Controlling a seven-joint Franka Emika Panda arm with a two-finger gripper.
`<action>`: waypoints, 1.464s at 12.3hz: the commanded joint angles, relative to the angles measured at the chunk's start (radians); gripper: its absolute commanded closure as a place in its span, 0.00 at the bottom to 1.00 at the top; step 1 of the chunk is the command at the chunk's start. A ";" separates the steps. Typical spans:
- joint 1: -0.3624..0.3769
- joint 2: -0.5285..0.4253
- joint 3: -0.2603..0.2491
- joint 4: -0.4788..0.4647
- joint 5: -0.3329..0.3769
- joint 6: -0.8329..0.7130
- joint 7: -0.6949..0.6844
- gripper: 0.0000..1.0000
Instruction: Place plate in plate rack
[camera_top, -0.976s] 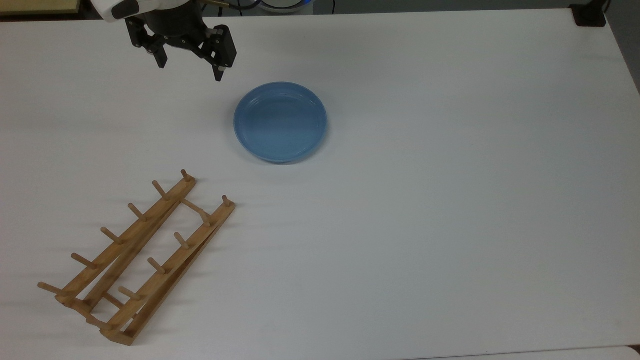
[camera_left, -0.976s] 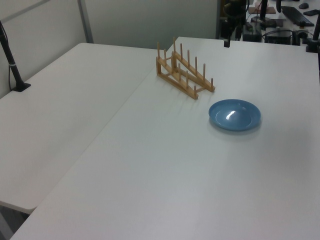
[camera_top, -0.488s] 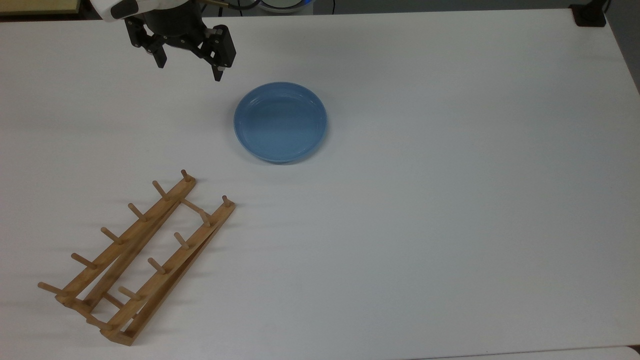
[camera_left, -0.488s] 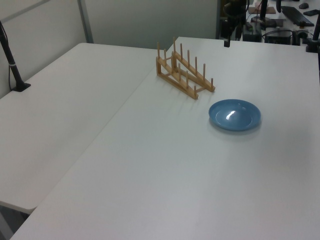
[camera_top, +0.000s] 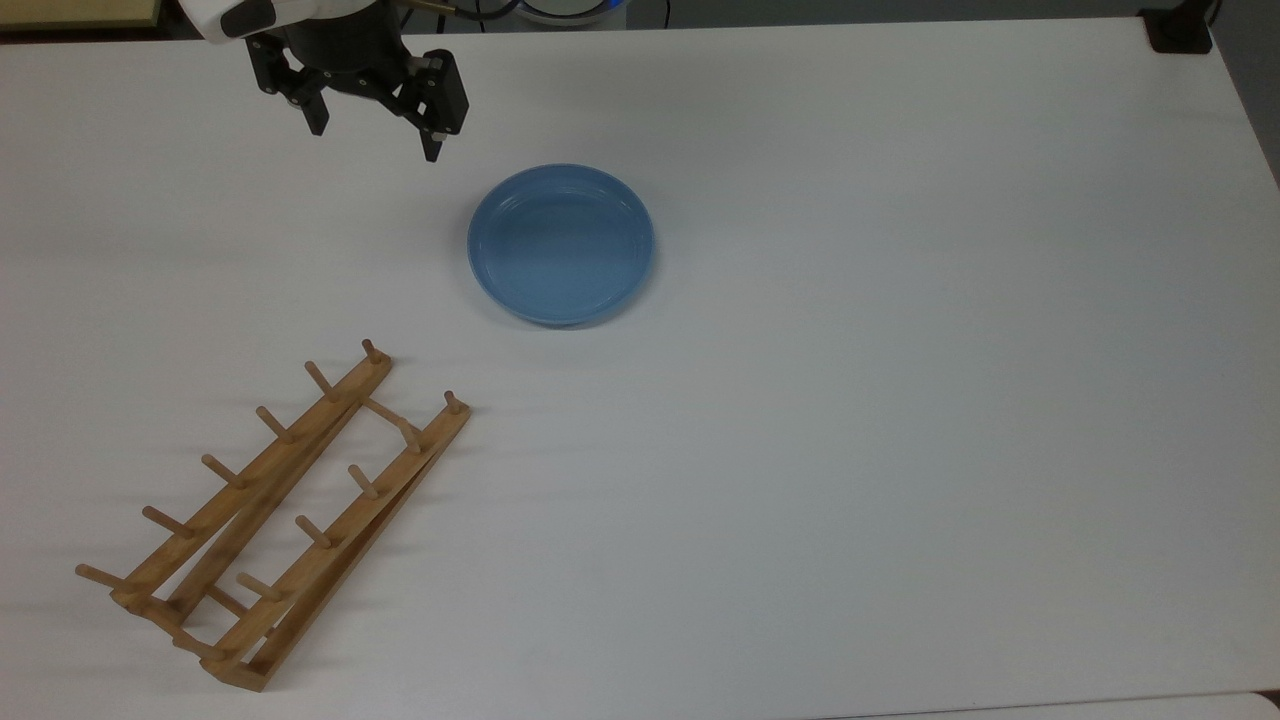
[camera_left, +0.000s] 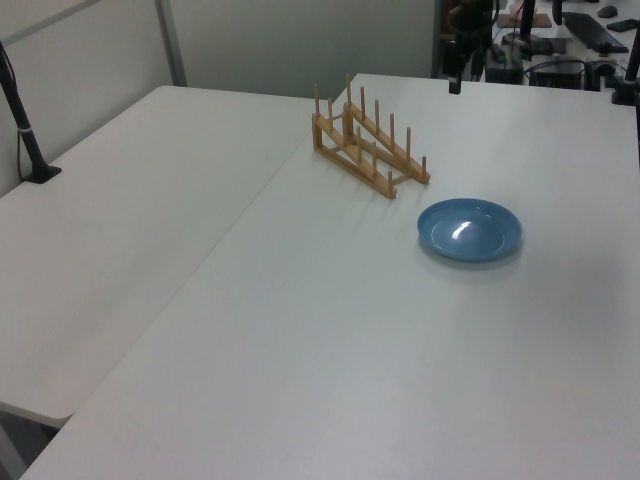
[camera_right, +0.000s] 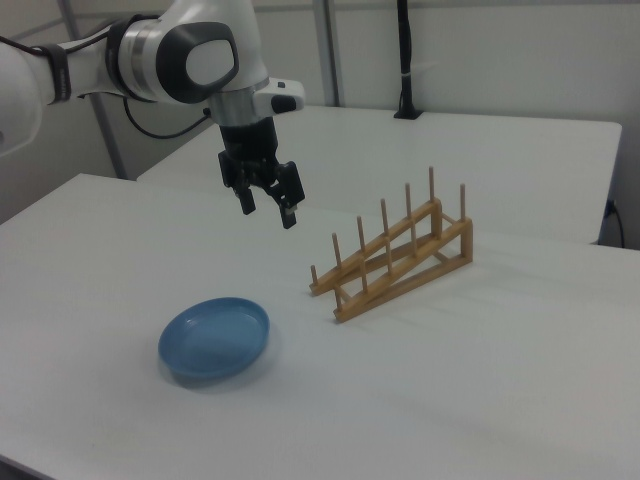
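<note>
- The blue plate lies flat, right side up, on the white surface. Nothing touches it. In the top view it sits a little left of centre, with the wooden plate rack well apart from it at about 7 o'clock.
- My fingers hang in the air at about 10 o'clock from the plate in the top view. They are spread wide and hold nothing. In the right view they hover well above the surface, between plate and rack.
- First risk, as I judge it: the plate is shallow and glossy, and its rim lies close to the surface. If I come down off line, one finger may land on the rim, tip the plate or push it away.
- Second risk: a pinch on the thin rim alone gives little hold. The plate could swing or slip out once lifted, above all when I turn it on edge.
- Third risk: the rack looks light and stands loose. In the left view its pegs are upright and closely spaced. If the plate's edge strikes a peg and misses the gap, I think the rack would shift or tip over.
- Fourth risk: letting go before the plate sits between two pegs could let it roll off the rails.
</note>
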 joint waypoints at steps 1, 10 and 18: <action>0.007 -0.005 -0.006 0.000 -0.012 -0.024 -0.021 0.00; 0.001 -0.009 -0.006 0.004 -0.013 -0.058 -0.079 0.00; -0.001 -0.011 -0.006 0.004 -0.027 -0.141 -0.182 0.00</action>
